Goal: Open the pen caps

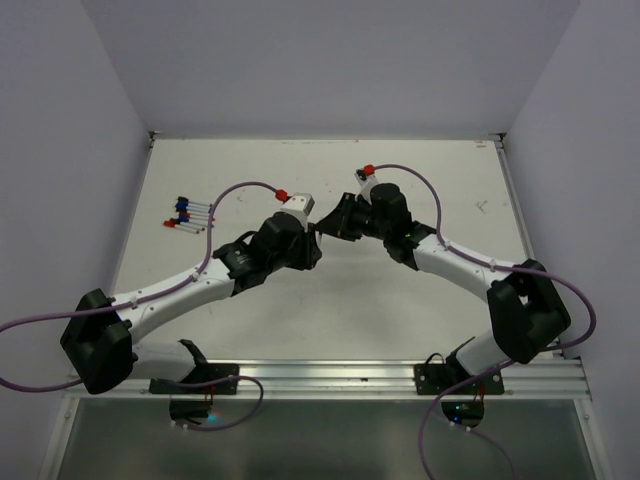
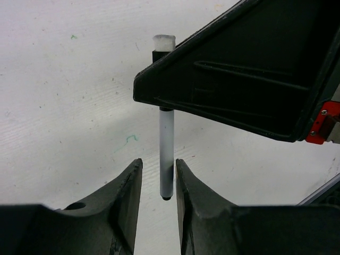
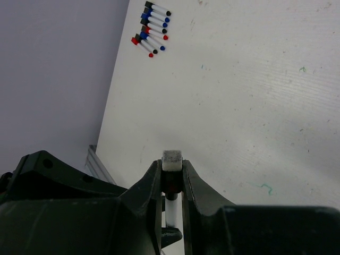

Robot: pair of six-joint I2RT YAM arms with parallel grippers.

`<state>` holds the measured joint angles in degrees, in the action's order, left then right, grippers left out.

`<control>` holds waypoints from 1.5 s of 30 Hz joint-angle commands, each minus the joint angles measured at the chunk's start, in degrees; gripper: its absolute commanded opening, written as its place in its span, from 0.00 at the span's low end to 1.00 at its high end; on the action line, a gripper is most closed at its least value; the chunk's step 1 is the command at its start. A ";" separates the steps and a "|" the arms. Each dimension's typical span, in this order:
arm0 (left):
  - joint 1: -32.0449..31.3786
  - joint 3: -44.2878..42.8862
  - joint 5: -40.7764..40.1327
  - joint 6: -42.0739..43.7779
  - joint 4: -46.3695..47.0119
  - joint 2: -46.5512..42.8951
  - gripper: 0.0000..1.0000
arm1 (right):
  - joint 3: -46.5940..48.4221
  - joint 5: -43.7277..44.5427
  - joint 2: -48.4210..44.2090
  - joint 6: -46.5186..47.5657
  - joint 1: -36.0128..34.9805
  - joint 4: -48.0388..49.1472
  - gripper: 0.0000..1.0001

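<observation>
A white-barrelled pen is held above the table between both grippers. My right gripper is shut on its black pen cap, which carries a white felt end. My left gripper is open around the barrel's lower end; the barrel lies against the right-hand finger and clear of the other. In the top view the left gripper and the right gripper meet at mid-table. Several more pens with red, blue and black caps lie at the far left, and they also show in the right wrist view.
The white table has grey walls on three sides. Purple cables with red connectors loop over both arms. A metal rail runs along the near edge. Small green marks dot the tabletop.
</observation>
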<state>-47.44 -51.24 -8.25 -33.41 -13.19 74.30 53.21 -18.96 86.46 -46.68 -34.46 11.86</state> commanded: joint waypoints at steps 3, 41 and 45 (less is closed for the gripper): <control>-0.37 -0.35 -1.42 0.10 0.97 -1.26 0.34 | -0.21 -0.02 -2.69 -0.87 0.00 2.20 0.00; 9.91 20.92 53.78 -27.41 63.99 -13.92 0.00 | -14.45 -24.98 5.48 -31.81 10.81 78.15 0.00; 8.95 12.89 38.77 -11.33 31.74 -16.55 0.00 | -14.63 -20.61 -0.30 -22.71 11.08 60.37 0.00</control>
<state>-35.94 -30.30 31.11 -54.37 31.29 61.56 38.76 -48.90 90.11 -77.36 -25.36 75.83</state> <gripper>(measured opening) 0.041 0.178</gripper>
